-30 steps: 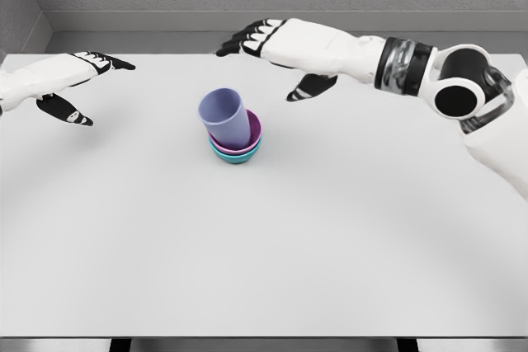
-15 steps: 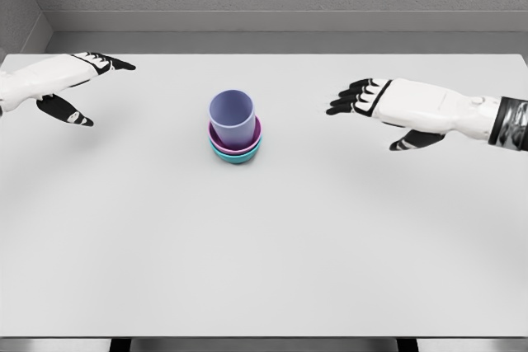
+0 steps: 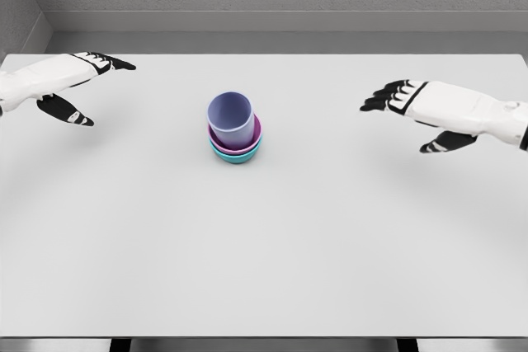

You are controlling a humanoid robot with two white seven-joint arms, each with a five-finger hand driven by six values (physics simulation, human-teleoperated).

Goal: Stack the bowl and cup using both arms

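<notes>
I see the cup point(image 3: 230, 121) standing upright in the purple bowl point(image 3: 252, 138), which sits nested in the teal bowl point(image 3: 237, 155), approx. mid table point(image 3: 264, 245). My L hand point(image 3: 70, 80) hovers far left, fingers spread, holding nothing. R hand point(image 3: 429, 105) hovers at right, fingers apart w/ nothing in it. Both well apart from the stack.

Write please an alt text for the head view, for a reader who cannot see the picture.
A lavender plastic cup stands in a purple bowl nested in a teal bowl, stacked near the middle of a white table. The white left hand and right hand hover open at either side, holding nothing.
</notes>
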